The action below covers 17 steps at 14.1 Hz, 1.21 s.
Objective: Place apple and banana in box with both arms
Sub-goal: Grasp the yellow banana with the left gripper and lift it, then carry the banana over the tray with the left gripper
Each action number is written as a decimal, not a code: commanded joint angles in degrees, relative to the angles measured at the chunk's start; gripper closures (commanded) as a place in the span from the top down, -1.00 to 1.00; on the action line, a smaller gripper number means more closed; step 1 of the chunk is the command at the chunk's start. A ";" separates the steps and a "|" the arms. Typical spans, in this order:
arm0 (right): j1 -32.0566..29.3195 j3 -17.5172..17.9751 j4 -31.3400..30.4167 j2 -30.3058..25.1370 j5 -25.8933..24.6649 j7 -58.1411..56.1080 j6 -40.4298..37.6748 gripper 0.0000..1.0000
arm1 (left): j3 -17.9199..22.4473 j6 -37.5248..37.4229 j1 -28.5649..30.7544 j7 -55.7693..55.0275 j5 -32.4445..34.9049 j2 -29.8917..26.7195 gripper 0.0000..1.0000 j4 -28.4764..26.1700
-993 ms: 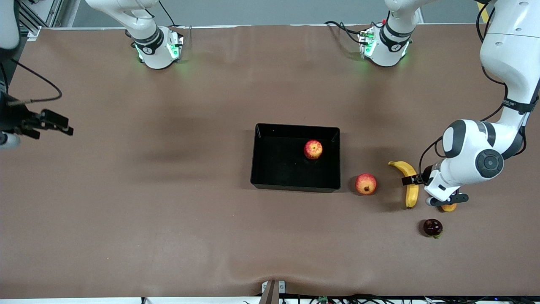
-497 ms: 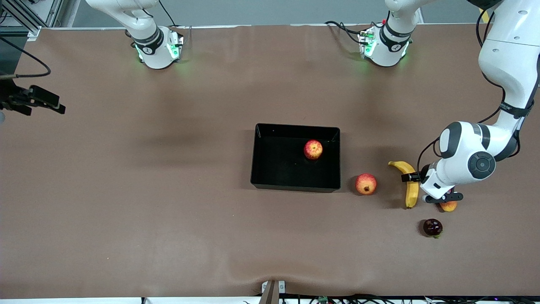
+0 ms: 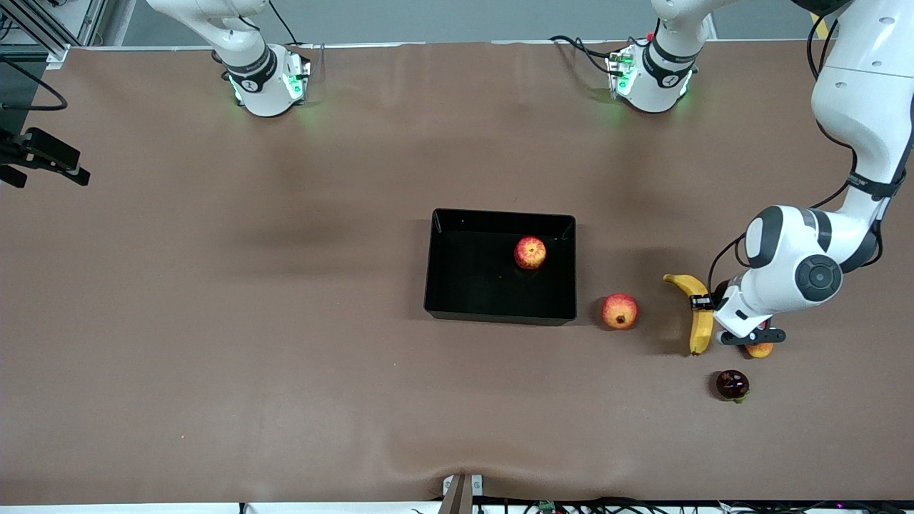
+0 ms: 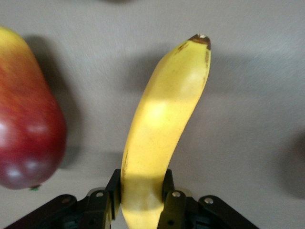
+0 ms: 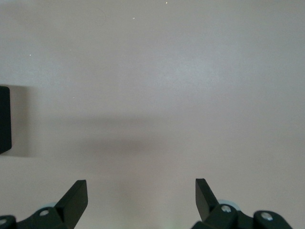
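Observation:
The apple (image 3: 530, 253) lies in the black box (image 3: 457, 285), near the wall at the left arm's end. The banana (image 3: 697, 314) is low at the table between the round red-orange fruit and a mango. My left gripper (image 3: 702, 303) is shut on the banana's middle; in the left wrist view the fingers (image 4: 105, 200) press both sides of the banana (image 4: 162, 119), with the left gripper (image 4: 142, 200) around it. My right gripper (image 3: 64, 165) is in the air at the right arm's end of the table, open and empty (image 5: 140, 195).
A round red-orange fruit with a dark crown (image 3: 619, 311) lies between the box and the banana. A red-yellow mango (image 3: 760, 350) is partly hidden under the left wrist and shows in the left wrist view (image 4: 24, 119). A dark purple fruit (image 3: 732, 385) lies nearer the front camera. A box corner (image 5: 4, 119) shows in the right wrist view.
The left gripper has closed on the banana, which shifted slightly toward the left arm's end. The right gripper drew away toward the right arm's end of the table.

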 commanded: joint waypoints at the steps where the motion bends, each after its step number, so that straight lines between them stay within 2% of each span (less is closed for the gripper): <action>1: -1.61 1.89 0.95 0.30 -1.33 0.89 -2.04 1.00 | -2.99 -3.58 0.40 0.37 0.75 -5.97 -1.00 -0.41; 4: -1.26 1.72 0.77 0.22 -1.50 1.15 -4.59 1.00 | -8.44 -9.46 0.31 -1.64 0.13 -10.19 -1.00 1.26; 7: -1.26 1.72 0.43 -0.13 -1.42 4.67 -6.62 1.00 | -14.68 -15.88 0.31 -6.82 0.13 -10.38 -1.00 5.56; 11: -0.47 1.63 0.42 -0.31 -1.42 4.59 -6.19 1.00 | -22.33 -16.78 -1.09 -19.81 0.22 -9.77 -1.00 6.36; 17: -0.03 1.54 -0.28 -0.40 -1.42 4.58 -4.87 1.00 | -23.14 -16.60 -12.59 -36.18 0.83 -6.08 -1.00 9.26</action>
